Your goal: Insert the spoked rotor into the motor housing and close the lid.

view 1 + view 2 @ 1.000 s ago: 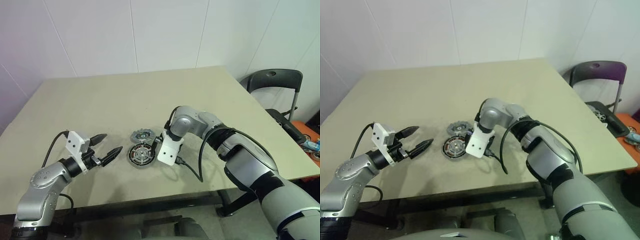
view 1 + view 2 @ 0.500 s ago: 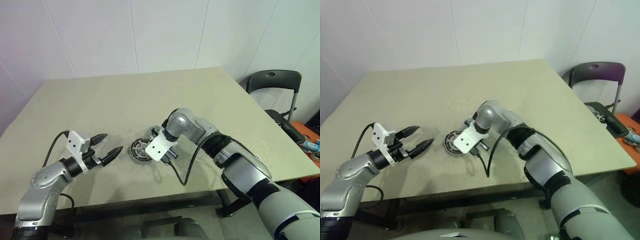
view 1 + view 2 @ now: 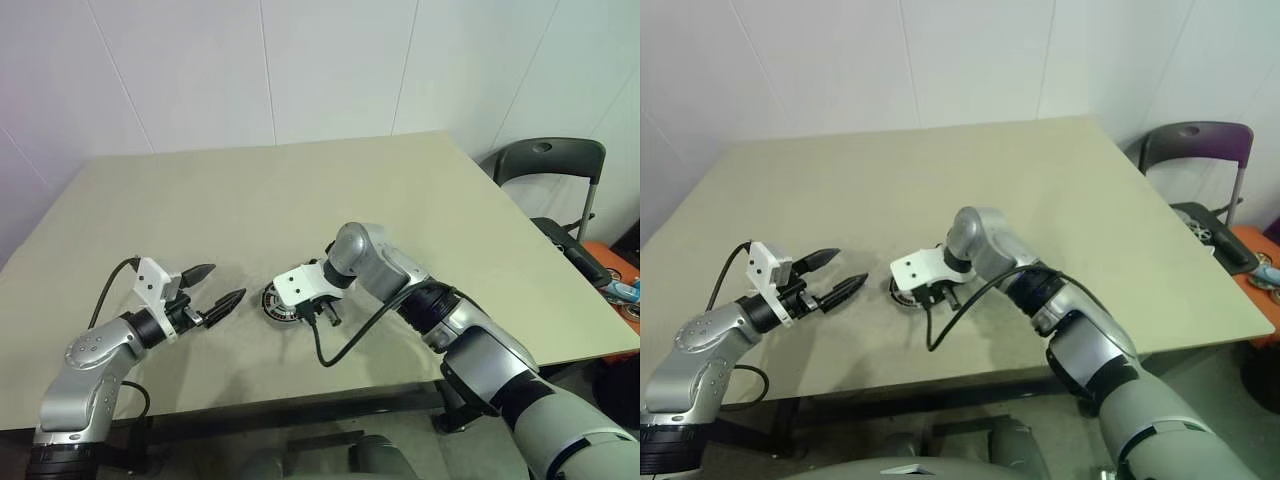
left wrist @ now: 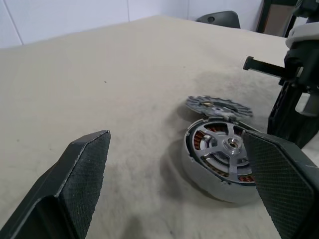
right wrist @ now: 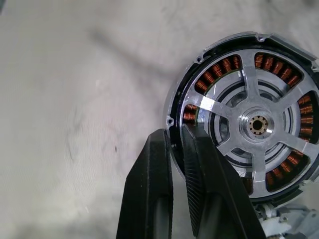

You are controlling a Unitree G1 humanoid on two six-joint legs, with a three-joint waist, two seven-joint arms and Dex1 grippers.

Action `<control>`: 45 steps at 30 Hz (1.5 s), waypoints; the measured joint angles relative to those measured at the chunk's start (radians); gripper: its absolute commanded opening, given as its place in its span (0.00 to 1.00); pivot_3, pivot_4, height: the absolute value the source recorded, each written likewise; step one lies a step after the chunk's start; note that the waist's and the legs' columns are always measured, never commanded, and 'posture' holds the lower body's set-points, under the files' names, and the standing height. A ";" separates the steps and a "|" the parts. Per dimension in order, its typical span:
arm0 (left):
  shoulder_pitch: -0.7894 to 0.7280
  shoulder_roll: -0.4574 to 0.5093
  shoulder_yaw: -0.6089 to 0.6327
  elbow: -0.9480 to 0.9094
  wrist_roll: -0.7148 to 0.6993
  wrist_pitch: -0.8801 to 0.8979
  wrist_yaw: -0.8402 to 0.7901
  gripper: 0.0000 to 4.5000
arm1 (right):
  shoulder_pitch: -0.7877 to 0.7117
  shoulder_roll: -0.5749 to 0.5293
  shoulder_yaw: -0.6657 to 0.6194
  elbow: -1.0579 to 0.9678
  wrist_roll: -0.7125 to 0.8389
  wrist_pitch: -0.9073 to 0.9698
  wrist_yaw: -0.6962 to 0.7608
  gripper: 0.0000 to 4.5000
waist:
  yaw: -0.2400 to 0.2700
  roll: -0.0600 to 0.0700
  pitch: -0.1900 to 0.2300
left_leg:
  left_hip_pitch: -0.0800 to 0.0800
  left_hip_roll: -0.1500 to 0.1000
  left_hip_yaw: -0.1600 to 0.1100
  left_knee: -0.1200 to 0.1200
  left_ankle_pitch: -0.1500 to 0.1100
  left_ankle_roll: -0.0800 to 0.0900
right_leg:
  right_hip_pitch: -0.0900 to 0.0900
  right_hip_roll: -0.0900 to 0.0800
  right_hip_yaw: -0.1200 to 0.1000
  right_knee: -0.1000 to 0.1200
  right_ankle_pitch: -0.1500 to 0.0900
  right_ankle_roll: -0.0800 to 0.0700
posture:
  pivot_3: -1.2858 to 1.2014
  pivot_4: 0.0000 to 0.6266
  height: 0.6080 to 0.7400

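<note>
Since a second ago our right gripper [image 5: 174,149] has rolled over above the round copper-wound motor housing [image 5: 239,119], fingers now pinching its right rim. We see the silver spoked rotor [image 5: 259,124] seated inside it. Grey scallop-edged lid [image 4: 218,106] lies just behind. Left gripper [image 3: 215,293] hovers spread, well left.

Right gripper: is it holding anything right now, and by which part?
Yes. The right gripper is pinched on the outer rim of the motor housing, in which the spoked rotor sits. The left gripper is open and holds nothing.
</note>
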 measured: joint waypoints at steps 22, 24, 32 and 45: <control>-0.004 -0.026 -0.004 0.015 0.020 -0.014 -0.005 1.00 | -0.041 0.021 0.016 -0.150 0.095 0.400 -0.003 0.82 | 0.000 0.000 0.000 | 0.000 0.000 0.000 0.000 0.000 0.000 | 0.000 0.000 0.000 0.000 0.000 0.000 | 0.52 0.00 1.00; -0.004 -0.026 -0.006 0.015 0.023 -0.014 -0.005 1.00 | -0.057 0.020 -0.017 -0.151 0.138 0.451 -0.003 0.96 | 0.000 0.000 0.000 | -0.001 0.000 0.000 0.000 0.000 0.000 | 0.000 0.000 0.000 0.000 0.000 0.000 | 0.52 0.00 1.00; -0.007 -0.028 -0.013 0.015 0.024 -0.014 -0.007 1.00 | -0.097 -0.005 -0.199 -0.129 0.313 0.739 -0.065 1.00 | 0.001 0.000 0.000 | -0.001 0.000 0.000 0.000 0.000 0.000 | 0.000 -0.001 0.000 0.000 0.000 0.000 | 0.52 0.00 1.00; -0.031 -0.025 -0.023 0.037 0.026 -0.014 -0.030 1.00 | -0.006 -0.116 -0.413 -0.083 0.558 1.174 -0.306 1.00 | 0.001 0.000 0.000 | -0.002 0.000 0.001 0.000 0.000 0.000 | -0.001 -0.001 0.000 -0.002 0.000 0.000 | 0.52 0.00 1.00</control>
